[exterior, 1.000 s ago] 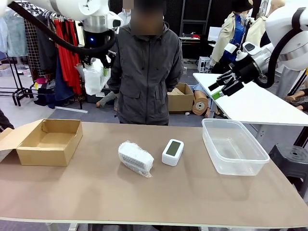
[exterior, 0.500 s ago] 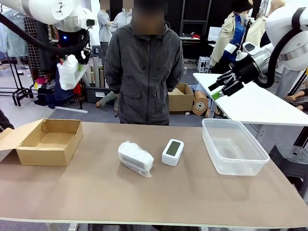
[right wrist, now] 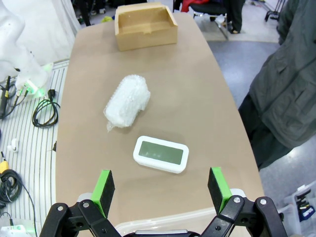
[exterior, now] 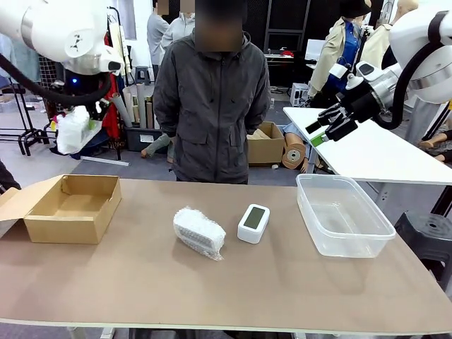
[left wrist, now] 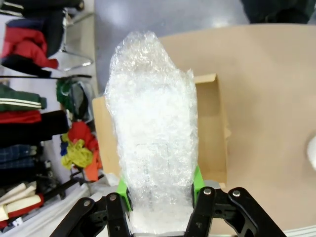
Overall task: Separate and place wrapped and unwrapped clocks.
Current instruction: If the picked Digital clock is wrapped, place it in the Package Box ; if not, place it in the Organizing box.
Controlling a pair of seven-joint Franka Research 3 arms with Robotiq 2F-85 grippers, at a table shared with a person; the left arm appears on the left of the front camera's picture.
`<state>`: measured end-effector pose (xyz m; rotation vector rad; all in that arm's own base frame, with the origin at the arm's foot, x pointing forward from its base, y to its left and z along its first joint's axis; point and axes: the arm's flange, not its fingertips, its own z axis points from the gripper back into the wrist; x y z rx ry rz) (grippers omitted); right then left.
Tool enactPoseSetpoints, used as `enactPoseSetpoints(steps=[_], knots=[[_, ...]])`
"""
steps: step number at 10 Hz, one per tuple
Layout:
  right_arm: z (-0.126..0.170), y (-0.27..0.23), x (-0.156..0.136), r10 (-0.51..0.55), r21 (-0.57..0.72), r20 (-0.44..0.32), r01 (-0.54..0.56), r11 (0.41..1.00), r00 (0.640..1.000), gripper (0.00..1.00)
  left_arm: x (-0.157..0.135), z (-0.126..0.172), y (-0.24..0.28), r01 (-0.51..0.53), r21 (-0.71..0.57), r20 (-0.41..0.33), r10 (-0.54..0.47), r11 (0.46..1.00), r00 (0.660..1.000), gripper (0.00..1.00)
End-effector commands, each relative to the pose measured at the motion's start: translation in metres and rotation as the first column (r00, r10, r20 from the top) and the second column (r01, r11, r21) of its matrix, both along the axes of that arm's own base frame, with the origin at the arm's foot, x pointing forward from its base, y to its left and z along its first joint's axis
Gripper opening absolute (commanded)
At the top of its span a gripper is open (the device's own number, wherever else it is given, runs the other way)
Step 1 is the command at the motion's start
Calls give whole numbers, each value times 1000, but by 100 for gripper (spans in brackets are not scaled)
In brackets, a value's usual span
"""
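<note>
High above the table's left end, over the far side of the cardboard box (exterior: 70, 208), my left gripper (exterior: 78, 120) is shut on a wrapped clock (exterior: 73, 132), an oblong bubble-wrap bundle. The left wrist view looks down past this bundle (left wrist: 153, 138), held between the green pads of the gripper (left wrist: 160, 197), onto the box (left wrist: 210, 123). A second wrapped clock (exterior: 199, 232) lies at mid-table, with the bare white clock (exterior: 253, 222) just to its right. My right gripper (exterior: 321, 131) hangs open, high at the right, and holds nothing. Its own camera shows the gripper (right wrist: 160, 190) over the clear container's edge, with the bare clock (right wrist: 161, 154) and the bundle (right wrist: 127, 101) beyond.
An open clear plastic container (exterior: 353, 244) stands on the table's right side. A person (exterior: 208, 106) stands at the far edge, arms down. The cardboard box (right wrist: 145, 24) sits open at the left end. A white table (exterior: 374, 152) is behind at the right.
My left arm has swung left and down with the wrapped clock, from beside the person to above the cardboard box. The right arm and the things on the table have stayed put.
</note>
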<state>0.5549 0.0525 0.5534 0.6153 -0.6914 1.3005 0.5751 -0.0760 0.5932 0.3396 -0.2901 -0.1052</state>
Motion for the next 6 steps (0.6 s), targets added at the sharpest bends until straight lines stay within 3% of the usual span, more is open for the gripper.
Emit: enactPoseSetpoints(steps=[1,6], knots=[[2,1,0,-1,-1,6,1,1000,1000,100,-25,-11,20,14,37,-31,-13,999,999,0],[2,1,0,-1,-1,6,1,1000,1000,100,-24,-48,72,-134,-145,-101,120,980,988,0]])
